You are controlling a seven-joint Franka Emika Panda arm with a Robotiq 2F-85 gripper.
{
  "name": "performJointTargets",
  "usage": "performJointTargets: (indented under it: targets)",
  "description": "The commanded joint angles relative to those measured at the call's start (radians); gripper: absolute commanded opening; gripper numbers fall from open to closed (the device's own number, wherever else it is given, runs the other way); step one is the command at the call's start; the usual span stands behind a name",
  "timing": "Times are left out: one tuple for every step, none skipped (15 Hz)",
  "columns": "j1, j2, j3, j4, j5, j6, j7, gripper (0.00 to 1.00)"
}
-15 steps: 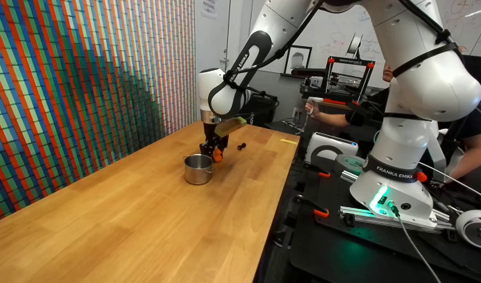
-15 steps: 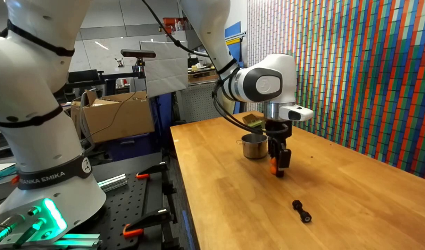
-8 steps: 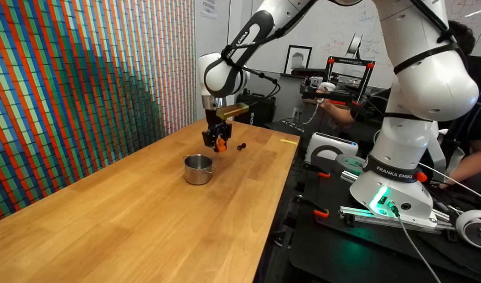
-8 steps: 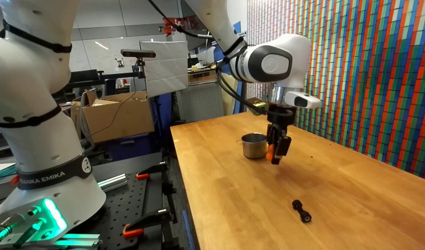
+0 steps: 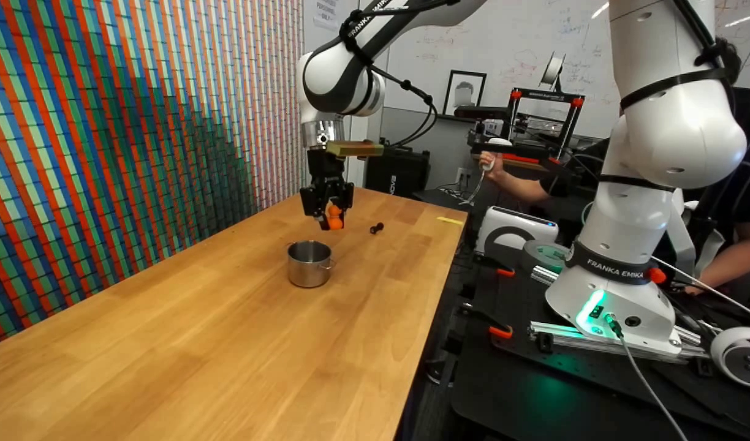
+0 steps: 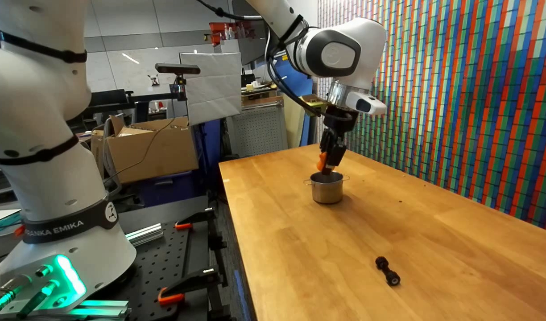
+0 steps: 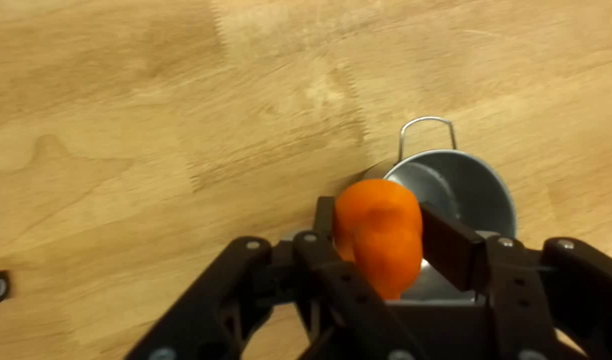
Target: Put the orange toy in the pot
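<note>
End effector [image 7: 378, 226] clasps orange toy [image 7: 388, 255] near pot [image 5: 309, 271]; arm base [image 5: 625, 295]: "FRANKA EMIKA"

You have room to enter the pot [image 6: 327, 192] from above; its wire handles [image 7: 428, 118] jut outward on two sides. Bare table [image 6: 299, 263] lies between the pot and the black dumbbell [image 6: 387, 270], while the striped wall [image 6: 442, 98] blocks you beyond one long edge.

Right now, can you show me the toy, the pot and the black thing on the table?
Toy [image 7: 385, 241]: wrist view, middle of its orange body.
Pot [image 5: 307, 271]: an exterior view, its outside wall.
Black thing [image 6: 387, 270]: an exterior view, the narrow middle between its ends.
</note>
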Motion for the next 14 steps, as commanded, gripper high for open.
performJointTargets:
  targets:
    - [0.017,0.012,0.023,0.012,0.053,0.021,0.003,0.19]
    - [0.023,0.018,0.027,0.015,0.058,0.03,0.007,0.19]
    - [0.03,0.026,0.028,0.02,0.058,0.049,0.013,0.19]
    - [0.035,0.032,0.029,0.023,0.058,0.06,0.014,0.19]
    - [0.041,0.036,0.03,0.025,0.057,0.069,0.018,0.41]
    - [0.045,0.039,0.03,0.022,0.058,0.088,0.023,0.69]
    - [0.048,0.04,0.029,0.02,0.055,0.102,0.023,0.7]
    - [0.058,0.029,0.032,0.002,0.054,0.121,0.035,0.77]
    - [0.062,0.029,0.029,0.002,0.047,0.133,0.04,0.84]
    - [0.066,0.02,0.025,-0.001,0.039,0.14,0.045,0.92]
    - [0.067,0.012,0.024,0.0,0.037,0.138,0.045,0.99]
    - [0.068,-0.003,0.021,-0.002,0.031,0.132,0.046,1.0]
    - [0.064,-0.022,0.02,-0.003,0.024,0.105,0.038,1.0]
    - [0.062,-0.038,0.019,-0.001,0.015,0.074,0.032,1.0]
